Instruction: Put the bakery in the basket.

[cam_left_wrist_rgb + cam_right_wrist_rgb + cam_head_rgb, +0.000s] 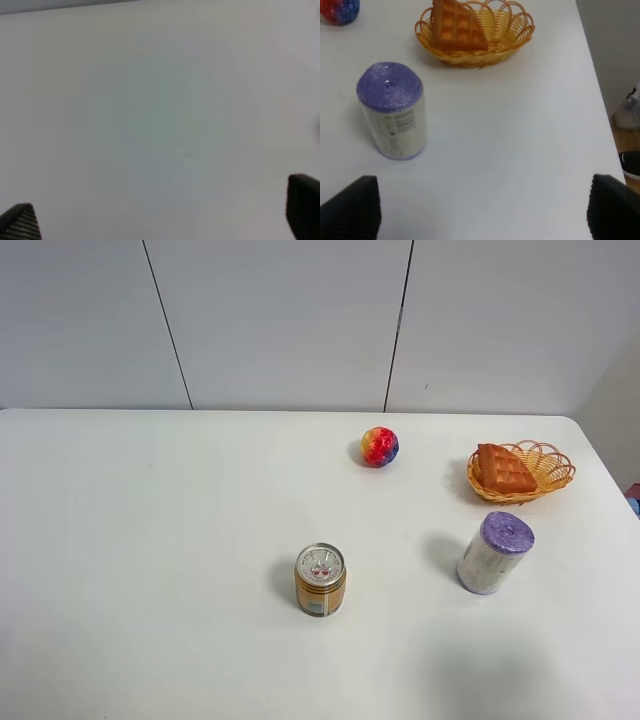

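basket (548, 465): woven wicker | bakery (503, 469): matt, gridded | can (320, 580): shiny metal | table (150, 570): smooth matt

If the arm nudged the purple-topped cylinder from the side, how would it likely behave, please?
The purple-topped cylinder stands upright and taller than wide, so it may tip. Once down, its round body would probably roll. Its label wrap looks smooth, perhaps slippery.

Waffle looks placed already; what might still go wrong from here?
1. The waffle wedge sits at one end of the basket, leaning on the rim; a bump might tip it out.
2. The purple-lidded cylinder stands close ahead of the open right gripper; a careless move might topple it.
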`<state>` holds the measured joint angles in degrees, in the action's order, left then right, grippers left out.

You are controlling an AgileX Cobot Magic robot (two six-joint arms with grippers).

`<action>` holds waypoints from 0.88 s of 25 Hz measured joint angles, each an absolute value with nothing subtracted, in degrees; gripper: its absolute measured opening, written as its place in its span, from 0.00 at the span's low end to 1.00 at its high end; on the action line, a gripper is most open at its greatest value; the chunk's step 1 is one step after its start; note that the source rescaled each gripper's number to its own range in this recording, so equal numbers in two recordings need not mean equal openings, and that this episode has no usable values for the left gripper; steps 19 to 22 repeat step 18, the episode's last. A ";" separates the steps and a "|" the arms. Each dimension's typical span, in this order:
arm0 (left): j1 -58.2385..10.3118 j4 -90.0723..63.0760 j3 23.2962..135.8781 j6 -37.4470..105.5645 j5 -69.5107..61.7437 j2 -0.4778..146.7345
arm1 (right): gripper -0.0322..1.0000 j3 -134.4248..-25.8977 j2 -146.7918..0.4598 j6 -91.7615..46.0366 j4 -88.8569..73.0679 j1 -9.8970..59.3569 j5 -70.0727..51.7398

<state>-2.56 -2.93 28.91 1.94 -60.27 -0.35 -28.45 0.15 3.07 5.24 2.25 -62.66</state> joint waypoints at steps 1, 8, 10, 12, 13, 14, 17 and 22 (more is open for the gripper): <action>-2.56 -2.93 28.91 1.94 -60.27 -0.35 | 0.48 -27.93 0.15 3.07 4.44 1.54 -61.97; -2.56 -2.93 28.91 1.94 -60.27 -0.35 | 0.48 -27.42 0.15 2.26 2.80 -1.17 -60.84; -2.56 -2.93 28.91 1.94 -60.27 -0.35 | 0.48 -27.42 0.15 2.26 2.80 -1.17 -60.78; -2.56 -2.93 28.91 1.94 -60.27 -0.35 | 0.48 -27.42 0.15 2.26 2.80 -1.17 -60.73; -2.56 -2.93 28.91 1.94 -60.27 -0.35 | 0.48 -27.42 0.15 2.26 2.80 -1.17 -60.67; -2.56 -2.93 28.91 1.94 -60.27 -0.35 | 0.48 -27.42 0.15 2.26 2.80 -1.17 -60.62; -2.56 -2.93 28.91 1.94 -60.27 -0.35 | 0.48 -27.42 0.15 2.26 2.80 -1.17 -60.60; -2.56 -2.93 28.91 1.94 -60.27 -0.35 | 0.48 -27.42 0.15 2.26 2.80 -1.17 -60.60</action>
